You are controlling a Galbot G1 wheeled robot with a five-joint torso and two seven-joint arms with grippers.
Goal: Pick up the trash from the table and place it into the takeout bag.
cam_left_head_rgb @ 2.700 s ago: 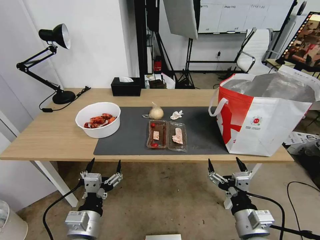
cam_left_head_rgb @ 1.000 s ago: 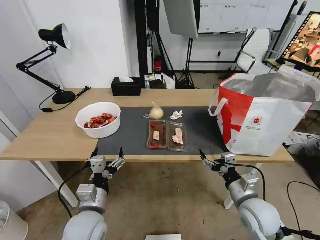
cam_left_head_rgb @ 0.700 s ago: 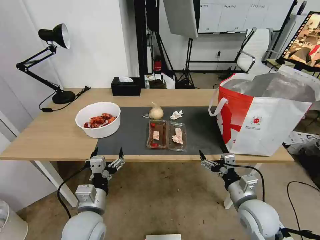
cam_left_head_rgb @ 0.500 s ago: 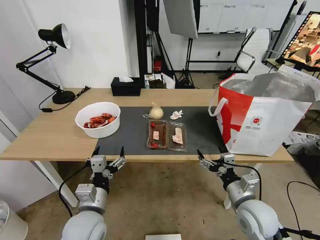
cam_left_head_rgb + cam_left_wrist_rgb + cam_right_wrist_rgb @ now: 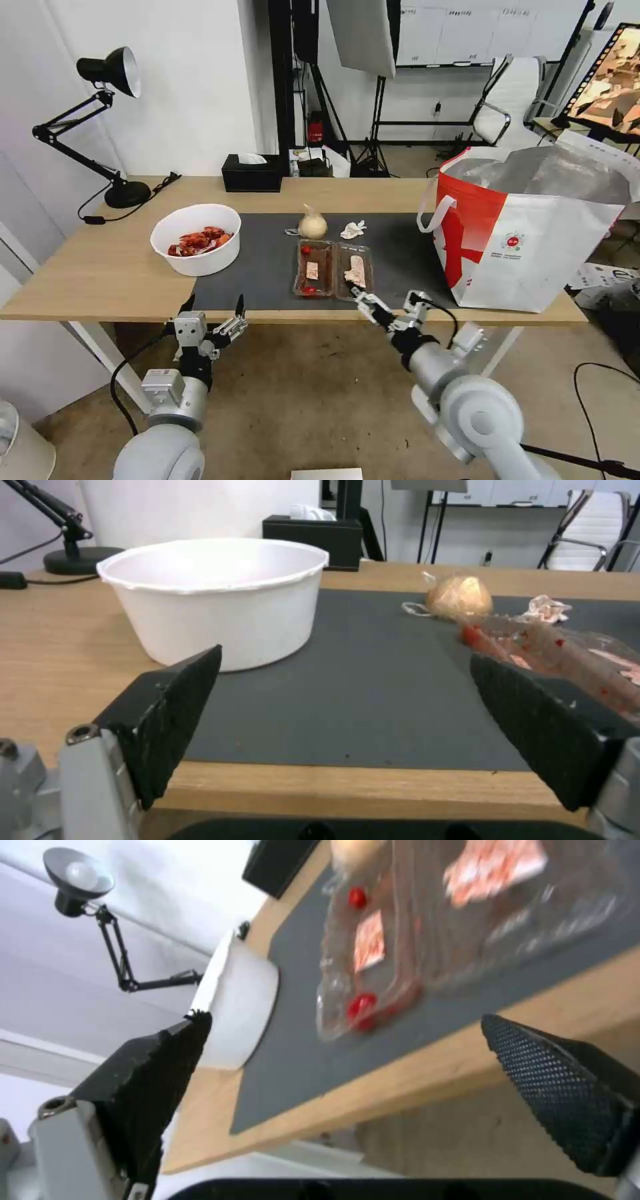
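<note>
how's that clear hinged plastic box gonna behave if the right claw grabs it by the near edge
The clear hinged box looks thin-walled, so it will probably flex and feel light. It lies open in two halves, so one half may flop at the hinge. Its loose tomatoes could roll out if tilted. The right claw is open near it.

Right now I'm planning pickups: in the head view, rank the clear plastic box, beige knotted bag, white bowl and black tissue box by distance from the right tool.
1. Clear plastic box, just ahead of the right tool.
2. Beige knotted bag, behind the box.
3. White bowl, far left.
4. Black tissue box, back edge.
</note>
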